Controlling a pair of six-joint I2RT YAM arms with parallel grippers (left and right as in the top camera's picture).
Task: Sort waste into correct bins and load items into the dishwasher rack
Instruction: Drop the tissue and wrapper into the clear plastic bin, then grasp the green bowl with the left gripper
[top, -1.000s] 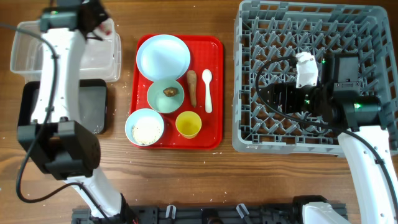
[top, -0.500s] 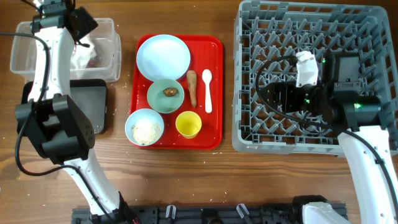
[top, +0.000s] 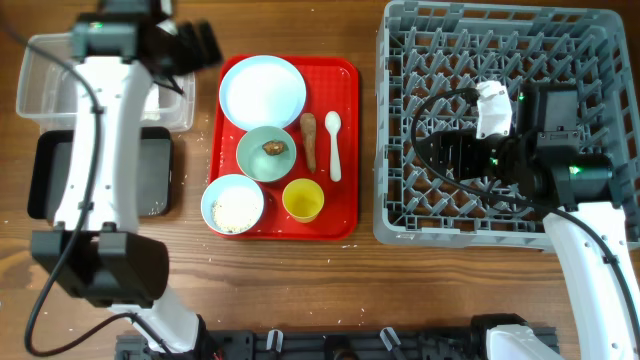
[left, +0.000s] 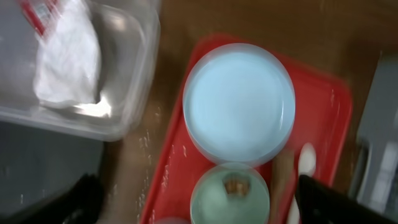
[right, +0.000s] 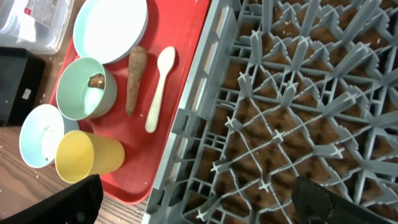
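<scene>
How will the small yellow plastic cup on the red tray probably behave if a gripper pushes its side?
The small yellow plastic cup stands upright and looks empty, so it is probably light and may tip or slide. Its smooth, narrowing wall might slip in a grip.

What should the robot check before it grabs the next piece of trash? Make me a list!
1. Crumpled paper inside the clear tub: ok.
2. Left gripper open, holding nothing: ok.
3. Right gripper open over the dishwasher rack, far from the left arm: ok.
4. Food stick lying free on the red tray, apart from the spoon: ok.
5. All waste sorted: not ok. The stick, the rice in the blue bowl and the brown lump are on the tray.
6. Black tray free of clutter: cannot tell, the left arm covers part of it.
</scene>
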